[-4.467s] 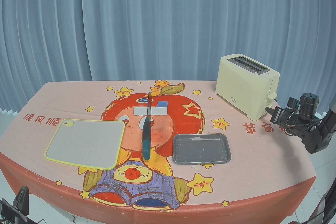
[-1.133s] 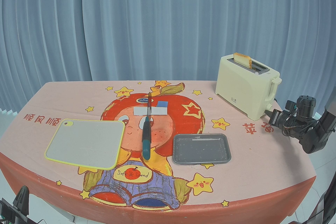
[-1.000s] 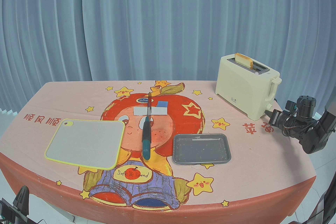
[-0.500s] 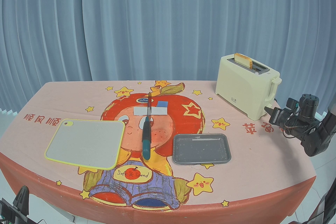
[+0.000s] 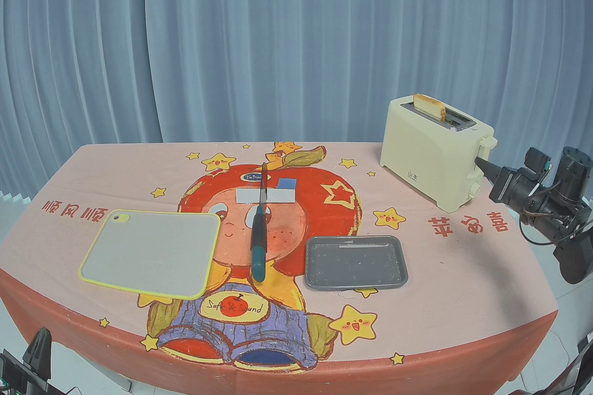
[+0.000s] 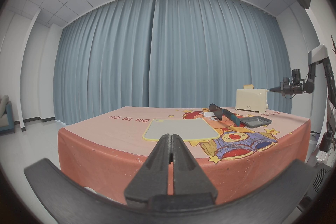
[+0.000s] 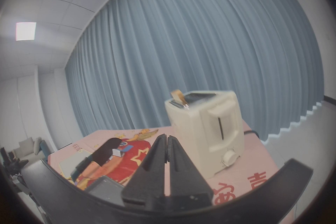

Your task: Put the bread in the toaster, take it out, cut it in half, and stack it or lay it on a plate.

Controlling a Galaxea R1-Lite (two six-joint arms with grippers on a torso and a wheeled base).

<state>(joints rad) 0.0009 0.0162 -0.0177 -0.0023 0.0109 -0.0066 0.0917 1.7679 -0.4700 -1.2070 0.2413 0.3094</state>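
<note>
A toasted bread slice [image 5: 428, 105] sticks up out of the near slot of the cream toaster [image 5: 432, 152] at the table's back right. The toaster's side lever [image 5: 488, 142] is up. My right gripper [image 5: 480, 163] is shut and empty, its tip just off the toaster's lever side, a little below the lever. In the right wrist view the shut fingers [image 7: 167, 140] point at the toaster [image 7: 206, 130] with the bread [image 7: 178, 96] above. My left gripper [image 6: 171, 139] is shut and empty, low and off the table's front left edge.
A yellow-rimmed cutting board [image 5: 151, 253] lies front left. A teal-handled knife [image 5: 258, 236] lies in the middle with its blade across a small white-and-blue block [image 5: 272, 192]. A grey tray [image 5: 355, 261] sits right of the knife. A blue curtain hangs behind the table.
The toaster lever came up and the bread popped out of the slot. My right gripper rose from beside the toaster's base to just below lever height.
</note>
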